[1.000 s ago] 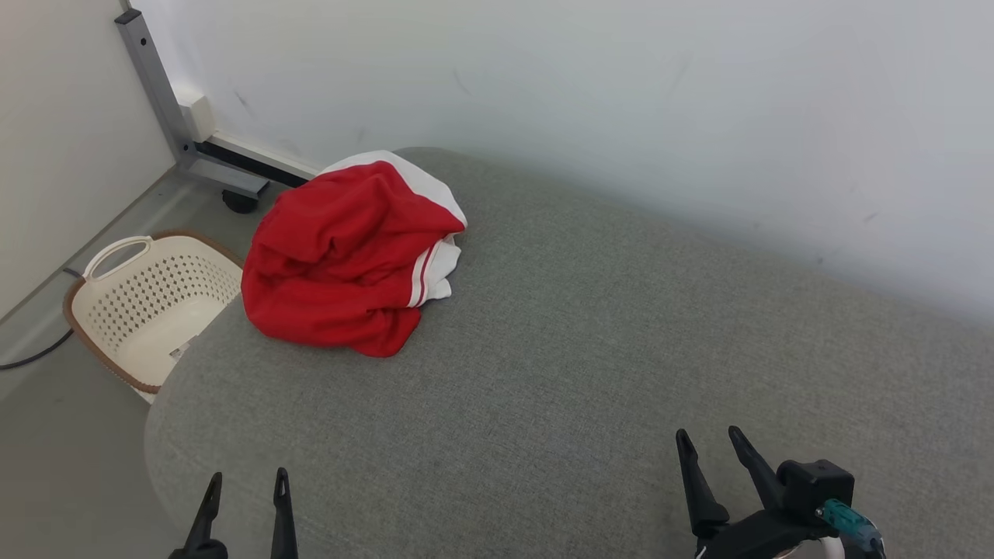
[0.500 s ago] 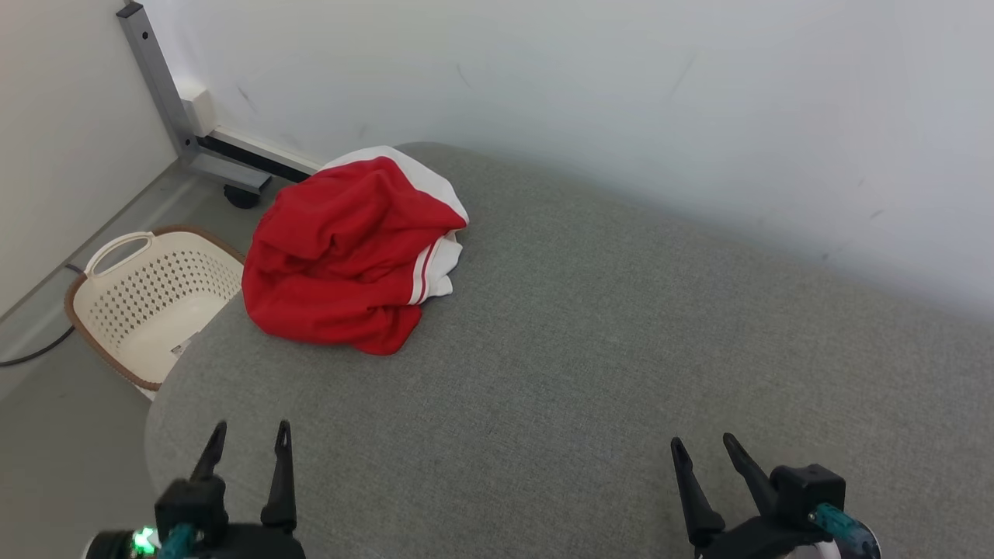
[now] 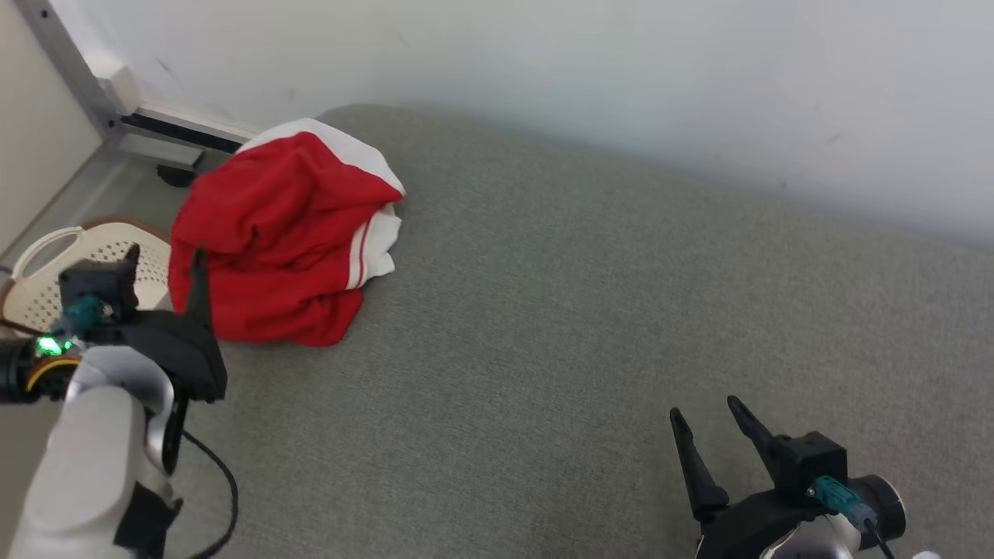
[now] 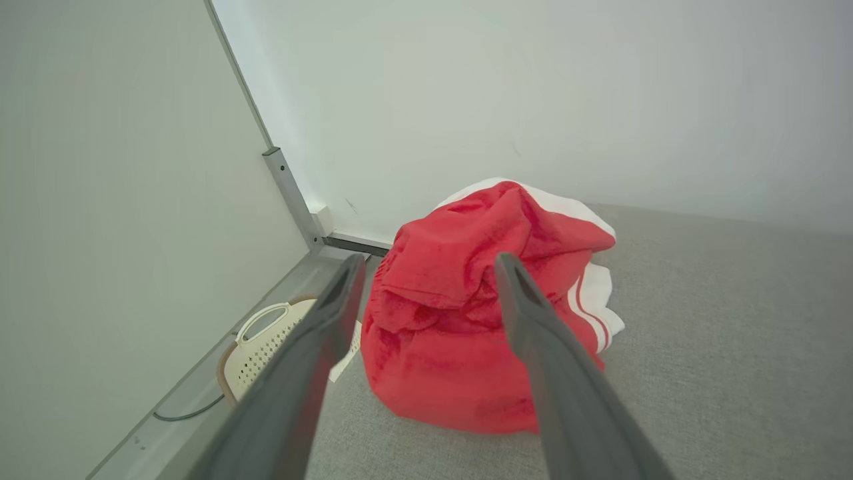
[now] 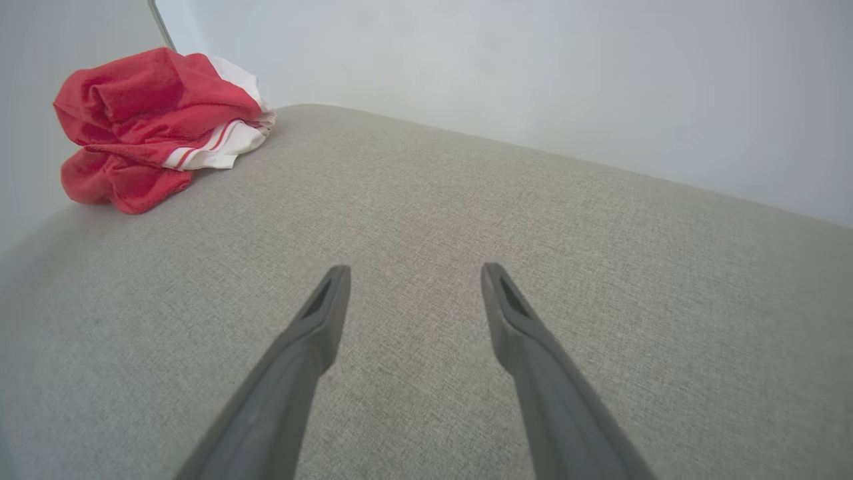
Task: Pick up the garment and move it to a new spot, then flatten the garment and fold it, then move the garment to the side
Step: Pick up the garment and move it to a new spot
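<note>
A crumpled red garment (image 3: 279, 233) with white panels and stripes lies bunched at the far left corner of the grey padded surface (image 3: 590, 310). My left gripper (image 3: 166, 256) hovers open at the garment's near-left edge. In the left wrist view the garment (image 4: 460, 353) sits straight ahead, framed by the spread fingers of that gripper (image 4: 430, 260), with nothing between them. My right gripper (image 3: 705, 409) stands open over bare fabric at the near right, far from the garment (image 5: 146, 113). The right wrist view shows that gripper (image 5: 414, 269) empty.
A cream perforated laundry basket (image 3: 31, 299) stands on the floor off the surface's left edge, also seen as the basket (image 4: 266, 337) below my left fingers. A grey metal frame with a caster (image 3: 155, 151) runs along the wall behind. A white wall borders the far side.
My left arm has risen and reached forward to the garment's near-left edge. The head camera has shifted, sliding the scene left and up. The right gripper has barely moved.
</note>
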Motion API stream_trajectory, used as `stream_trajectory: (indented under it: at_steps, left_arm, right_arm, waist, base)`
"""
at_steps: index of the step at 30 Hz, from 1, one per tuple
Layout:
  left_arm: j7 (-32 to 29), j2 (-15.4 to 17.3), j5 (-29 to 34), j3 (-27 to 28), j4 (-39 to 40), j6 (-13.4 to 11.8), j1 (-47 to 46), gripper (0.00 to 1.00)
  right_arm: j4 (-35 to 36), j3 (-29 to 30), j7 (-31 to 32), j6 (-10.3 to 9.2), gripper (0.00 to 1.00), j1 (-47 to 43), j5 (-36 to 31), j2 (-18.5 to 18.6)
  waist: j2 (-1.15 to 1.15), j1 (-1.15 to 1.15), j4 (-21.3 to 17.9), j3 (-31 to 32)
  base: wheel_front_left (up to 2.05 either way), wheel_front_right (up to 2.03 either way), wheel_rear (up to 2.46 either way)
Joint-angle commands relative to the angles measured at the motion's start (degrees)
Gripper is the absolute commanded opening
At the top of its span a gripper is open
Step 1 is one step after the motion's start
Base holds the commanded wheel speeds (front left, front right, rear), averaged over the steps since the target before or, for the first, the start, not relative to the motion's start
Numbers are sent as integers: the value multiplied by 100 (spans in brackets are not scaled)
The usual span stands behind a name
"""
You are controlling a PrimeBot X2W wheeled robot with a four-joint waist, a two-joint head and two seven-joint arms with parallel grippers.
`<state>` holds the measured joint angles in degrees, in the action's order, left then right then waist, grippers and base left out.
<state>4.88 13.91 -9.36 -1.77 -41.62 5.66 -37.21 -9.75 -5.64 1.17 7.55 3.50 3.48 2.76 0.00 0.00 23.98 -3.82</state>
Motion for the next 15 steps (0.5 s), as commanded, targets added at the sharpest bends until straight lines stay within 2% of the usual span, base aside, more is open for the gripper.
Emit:
stream_trajectory:
  at_steps: [1,8,15]
  left_arm:
    - [-41,33,-46,12,-95,25,-190,100]
    - [-317,350,-166,66,-806,73,-1051,100]
    - [-434,718,-175,205,-1346,-286,-1517,100]
  right_arm:
    - [142,7,79,-12,100,-17,-65,23]
    - [1213,26,544,-12,100,-167,-303,19]
    - [1836,117,762,-12,100,-420,-353,17]
  waist:
    - [0,0,-762,-826]
    - [0,0,-1145,-1622]
    - [0,0,-1344,-2173]
  base:
    - [0,0,0]
    - [0,0,0]
    - [0,0,0]
